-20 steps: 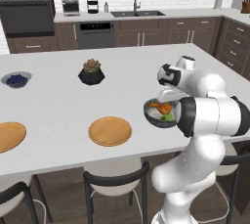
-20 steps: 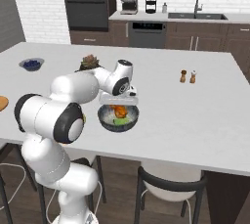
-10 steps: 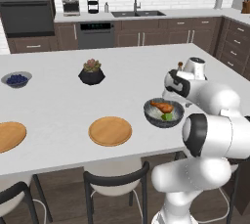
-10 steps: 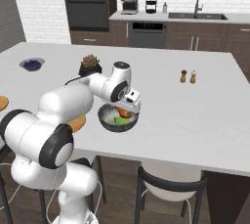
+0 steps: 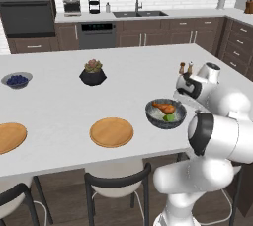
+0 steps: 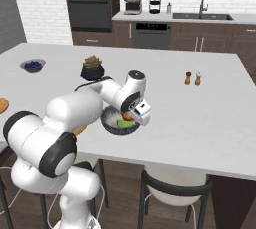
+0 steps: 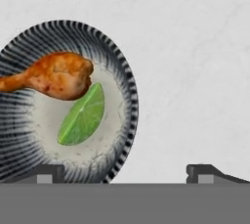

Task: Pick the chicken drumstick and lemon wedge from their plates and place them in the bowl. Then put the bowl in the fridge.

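Counter [image 5: 59,106]: white island, two plates [image 5: 111,132] bare.
Bowl [image 7: 124,96]: holds drumstick [image 7: 53,76] touching lemon wedge [image 7: 83,115].
Gripper [image 7: 126,171]: jaws apart, empty, above bowl's rim.

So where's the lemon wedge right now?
The lemon wedge lies in the bowl beside the chicken drumstick, on the island counter's right part.

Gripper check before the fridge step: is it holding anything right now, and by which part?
Nothing is held. The gripper is open above the dark striped bowl, straddling its rim without closing.
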You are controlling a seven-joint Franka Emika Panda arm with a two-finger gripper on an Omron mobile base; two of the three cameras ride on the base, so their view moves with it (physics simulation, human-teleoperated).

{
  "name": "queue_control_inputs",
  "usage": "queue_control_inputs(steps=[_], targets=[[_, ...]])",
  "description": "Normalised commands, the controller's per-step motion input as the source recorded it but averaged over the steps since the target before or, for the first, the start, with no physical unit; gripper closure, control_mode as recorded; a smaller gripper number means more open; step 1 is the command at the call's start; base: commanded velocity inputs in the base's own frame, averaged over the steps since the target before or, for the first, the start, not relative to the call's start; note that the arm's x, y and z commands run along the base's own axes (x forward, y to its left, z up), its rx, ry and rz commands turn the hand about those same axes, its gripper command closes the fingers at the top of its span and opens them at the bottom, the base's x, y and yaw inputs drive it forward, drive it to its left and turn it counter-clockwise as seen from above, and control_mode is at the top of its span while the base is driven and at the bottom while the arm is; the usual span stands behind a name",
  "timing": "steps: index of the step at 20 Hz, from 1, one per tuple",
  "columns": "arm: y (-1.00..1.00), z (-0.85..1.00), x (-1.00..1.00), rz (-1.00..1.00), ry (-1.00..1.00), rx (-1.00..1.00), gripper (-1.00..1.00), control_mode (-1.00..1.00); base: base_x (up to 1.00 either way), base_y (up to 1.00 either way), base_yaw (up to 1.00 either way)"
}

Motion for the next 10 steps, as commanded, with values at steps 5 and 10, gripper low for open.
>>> queue_control_inputs(steps=[5, 10], targets=[[-0.03, -0.47, 0.07, 0.0, 0.14, 0.15, -1.0, -1.0, 0.0, 0.0, 0.0], [0.0, -0.38, 0.16, 0.0, 0.11, 0.06, -1.0, -1.0, 0.0, 0.0, 0.0]])
